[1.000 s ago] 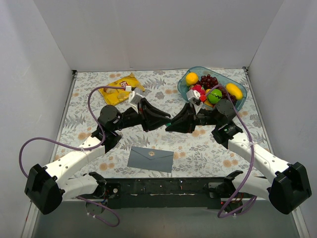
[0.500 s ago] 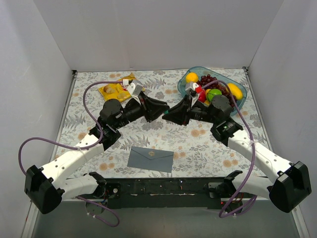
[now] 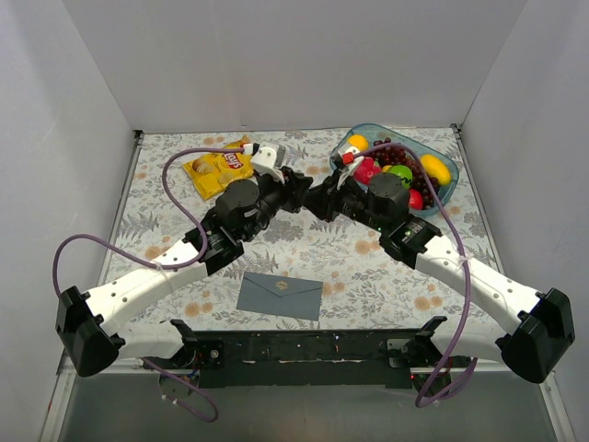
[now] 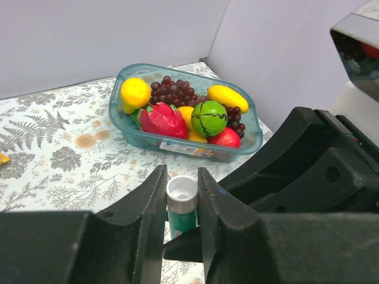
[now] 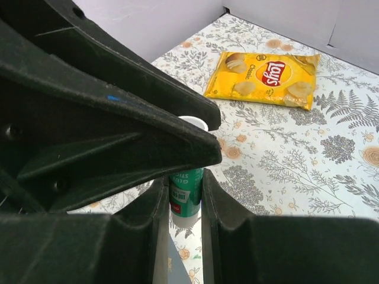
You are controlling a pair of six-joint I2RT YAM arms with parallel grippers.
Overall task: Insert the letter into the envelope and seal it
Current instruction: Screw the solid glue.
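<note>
The grey-blue envelope (image 3: 279, 296) lies flat and closed near the front edge; a corner of it shows in the right wrist view (image 5: 176, 264). The cream letter is out of view. My left gripper (image 3: 300, 190) and right gripper (image 3: 320, 195) meet tip to tip above the table's middle. Both are shut on one green glue stick. The left gripper (image 4: 182, 202) holds its white-capped end (image 4: 182, 194). The right gripper (image 5: 185, 198) holds its green body (image 5: 185, 190). The stick is hidden in the top view.
A yellow crisp bag (image 3: 219, 166) lies at the back left, also in the right wrist view (image 5: 266, 76). A teal tub of toy fruit (image 3: 440, 189) stands at the back right, also in the left wrist view (image 4: 185, 142). White walls enclose the patterned table.
Both grippers have moved together away from the envelope toward the back of the table, staying tip to tip. The envelope has not moved.
</note>
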